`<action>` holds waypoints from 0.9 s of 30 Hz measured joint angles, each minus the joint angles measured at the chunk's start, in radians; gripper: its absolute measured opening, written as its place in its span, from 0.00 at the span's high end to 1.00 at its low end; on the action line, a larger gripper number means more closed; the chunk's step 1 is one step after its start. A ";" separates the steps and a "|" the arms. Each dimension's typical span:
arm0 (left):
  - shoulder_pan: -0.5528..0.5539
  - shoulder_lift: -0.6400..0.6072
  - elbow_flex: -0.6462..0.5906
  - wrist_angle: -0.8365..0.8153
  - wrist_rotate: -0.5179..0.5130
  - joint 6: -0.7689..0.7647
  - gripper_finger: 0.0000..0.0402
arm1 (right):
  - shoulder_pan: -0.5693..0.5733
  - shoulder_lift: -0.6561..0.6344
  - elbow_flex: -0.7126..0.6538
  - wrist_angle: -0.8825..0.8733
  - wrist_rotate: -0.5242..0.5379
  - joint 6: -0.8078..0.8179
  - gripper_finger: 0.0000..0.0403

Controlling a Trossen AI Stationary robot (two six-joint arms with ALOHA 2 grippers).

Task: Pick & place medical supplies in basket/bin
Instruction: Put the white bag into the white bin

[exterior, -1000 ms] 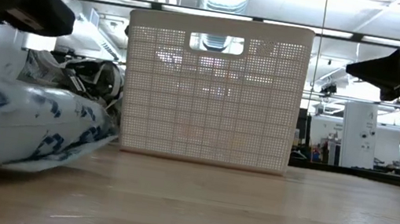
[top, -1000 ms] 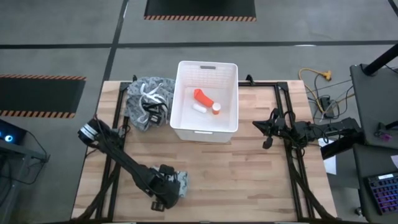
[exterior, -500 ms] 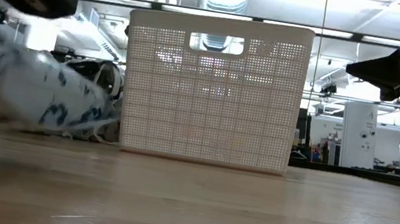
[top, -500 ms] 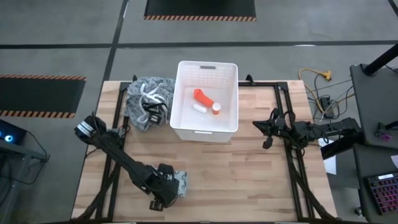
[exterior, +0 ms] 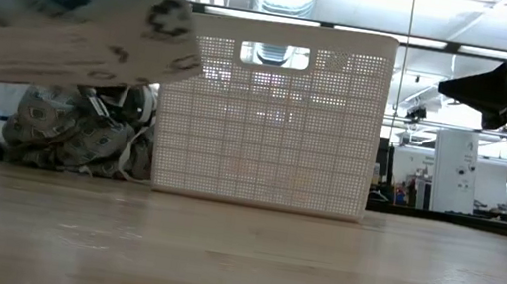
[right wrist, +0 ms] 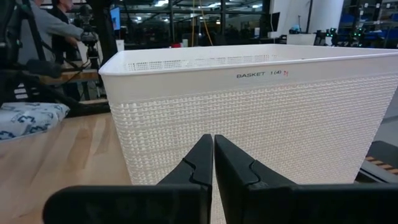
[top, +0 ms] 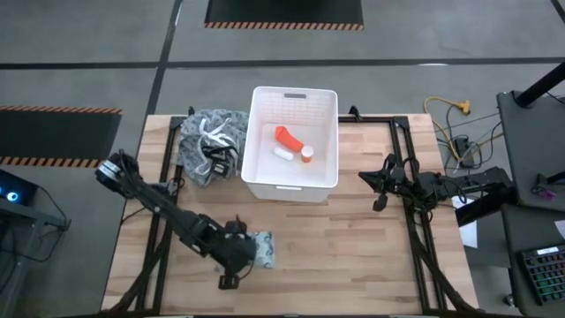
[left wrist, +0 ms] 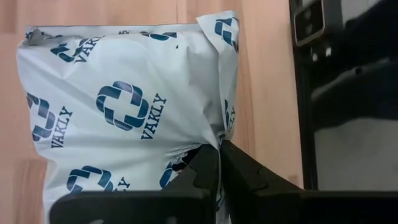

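Note:
My left gripper (top: 240, 256) sits near the table's near-left part, shut on the grey-blue packet (top: 263, 250) printed with cross marks. The low view shows the packet (exterior: 63, 3) up in the air. The white ribbed bin (top: 261, 106) stands at the table's far middle. On its floor lie the orange bottle (top: 286, 137), the tiny white cylinder (top: 282, 154) and the round cap (top: 306, 155). My right gripper (top: 374, 191) hovers shut to the right of the bin (right wrist: 249, 112), touching nothing. My left gripper pinches the packet between its two fingers (left wrist: 200, 174), at a puckered spot on the edge nearest the gripper (left wrist: 208, 138). It comes from the table's left, slanting down. The packet reaches out beyond the fingertips, lifted clear of the table (exterior: 216, 257).
A grey patterned cloth bundle with white straps (top: 208, 146) lies against the bin's left wall. Bare wood (top: 353, 256) stretches between the bin and the table's near edge. Dark frame rails (top: 422, 256) run along both sides of the table.
My left gripper has risen and drifted slightly toward the bin, staying shut on the packet. The packet rested on the table a second ago; it now hangs well above the wood and lies a little farther right.

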State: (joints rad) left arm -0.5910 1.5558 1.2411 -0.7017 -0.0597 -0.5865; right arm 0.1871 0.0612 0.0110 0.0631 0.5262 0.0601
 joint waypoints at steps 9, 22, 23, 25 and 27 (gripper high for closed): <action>0.049 -0.031 0.026 0.063 -0.001 0.021 1.00 | 0.000 0.000 0.000 0.000 0.000 0.000 0.98; 0.147 -0.033 0.188 0.053 -0.026 0.107 1.00 | 0.000 0.000 0.000 0.000 0.000 0.019 0.98; 0.155 -0.033 0.202 0.049 -0.026 0.110 1.00 | 0.000 0.000 0.000 0.000 0.000 0.019 0.98; 0.167 -0.033 0.232 0.048 -0.027 0.132 1.00 | 0.000 0.000 0.000 0.000 0.000 0.019 0.98; 0.175 -0.033 0.269 0.039 -0.030 0.163 1.00 | 0.000 0.000 0.000 0.000 0.000 0.018 0.98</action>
State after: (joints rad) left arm -0.4158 1.5230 1.5105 -0.6629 -0.0897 -0.4240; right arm 0.1871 0.0616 0.0113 0.0630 0.5259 0.0786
